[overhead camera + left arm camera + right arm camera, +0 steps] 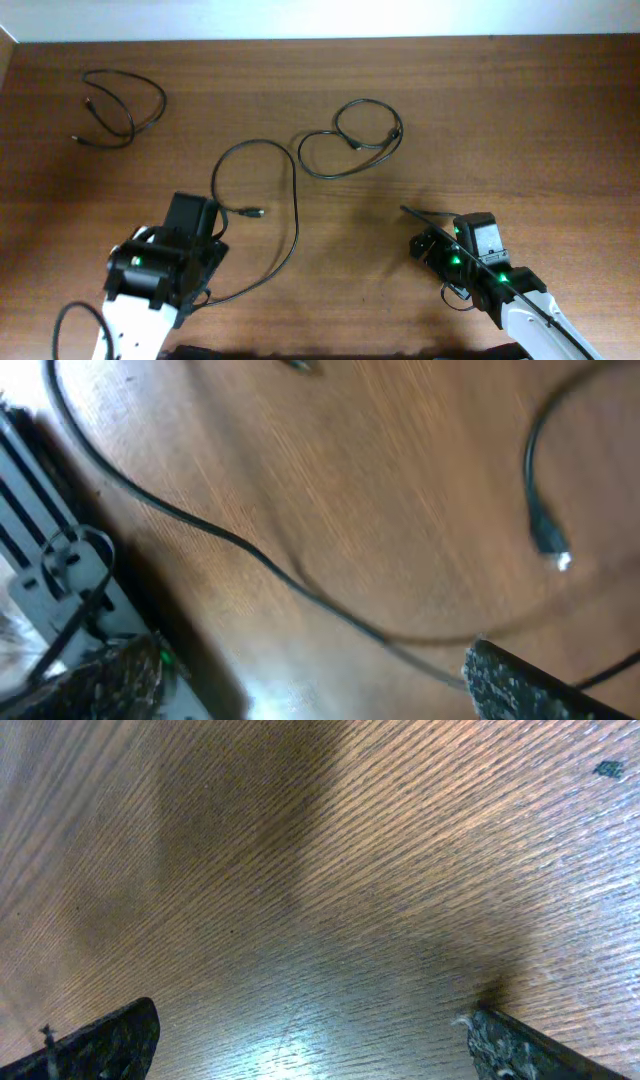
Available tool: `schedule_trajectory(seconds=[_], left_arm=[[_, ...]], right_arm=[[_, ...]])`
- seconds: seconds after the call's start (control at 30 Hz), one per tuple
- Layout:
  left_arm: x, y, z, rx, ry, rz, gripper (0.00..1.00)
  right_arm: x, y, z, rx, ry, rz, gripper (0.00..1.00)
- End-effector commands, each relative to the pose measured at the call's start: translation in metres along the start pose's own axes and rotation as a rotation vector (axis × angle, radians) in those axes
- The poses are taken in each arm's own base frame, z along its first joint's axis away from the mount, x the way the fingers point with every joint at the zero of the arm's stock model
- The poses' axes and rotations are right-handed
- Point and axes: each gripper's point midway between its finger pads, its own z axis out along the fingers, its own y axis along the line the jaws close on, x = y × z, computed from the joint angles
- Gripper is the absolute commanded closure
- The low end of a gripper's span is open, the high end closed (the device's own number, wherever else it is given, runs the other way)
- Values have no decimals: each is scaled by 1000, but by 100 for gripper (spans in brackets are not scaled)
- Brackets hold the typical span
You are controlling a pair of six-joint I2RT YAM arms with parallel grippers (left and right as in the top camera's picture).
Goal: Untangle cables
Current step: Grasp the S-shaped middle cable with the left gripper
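Three cables are laid on the table, the middle and right ones nearly touching. The left cable is coiled at the far left. The right cable is in two crossed loops at far centre. The middle cable is just beside the left gripper. The middle cable's long axis runs near-to-far, and its plug is pointed right. Its lower tail is lost under the left arm.

Thin, light, floppy cord is expected. It will likely be dragged rather than lifted clean, with loops trailing. A hold is best taken at the plug or just behind it, the only stiff part.

The left fingers are read as spread, with nothing pinched. The right gripper is spread wide over bare wood, nothing held.
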Motion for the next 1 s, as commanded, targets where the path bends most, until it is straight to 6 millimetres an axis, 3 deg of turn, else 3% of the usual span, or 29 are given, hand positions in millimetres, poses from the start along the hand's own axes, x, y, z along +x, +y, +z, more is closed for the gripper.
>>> schedule_trajectory(seconds=[0.0,0.03,0.17,0.3,0.4,0.43,0.47,0.5,0.53,0.6,0.77,0.8,0.87,0.9,0.97], left_arm=[[-6,31,17,-71,-106,-340,1],[-12,43,27,-114,-175,-397,1],[-20,55,56,-168,-277,-416,1],[-27,83,78,-337,-265,-555,1],[-16,87,101,-396,-211,-572,0],[-8,86,117,-396,-185,-576,10],[-7,85,123,-396,-190,-575,62],[-11,84,122,-394,-205,-562,79],[-22,76,116,-371,-217,-484,100],[-44,52,99,-292,-236,-366,100],[-113,-31,27,-23,-354,33,100],[-119,-49,18,45,-365,104,100],[-115,-130,-4,393,-379,473,100],[-103,-156,-17,533,-377,620,100],[-75,-188,-42,776,-371,863,100]], right_arm=[[3,-16,4,55,0,7,1],[3,-16,4,55,0,7,1],[4,-17,4,60,4,8,2],[4,-17,4,60,4,8,2],[4,-17,4,60,4,8,1],[4,-17,4,60,4,8,2],[4,-17,4,60,4,8,2],[4,-17,4,60,3,8,2],[4,-17,4,60,4,8,1],[3,-16,4,57,1,7,2],[3,-15,4,54,-1,7,1],[3,-15,4,54,-1,7,2],[3,-16,4,54,-1,7,2],[3,-15,4,54,-1,7,2],[2,-15,4,52,-3,7,2]])
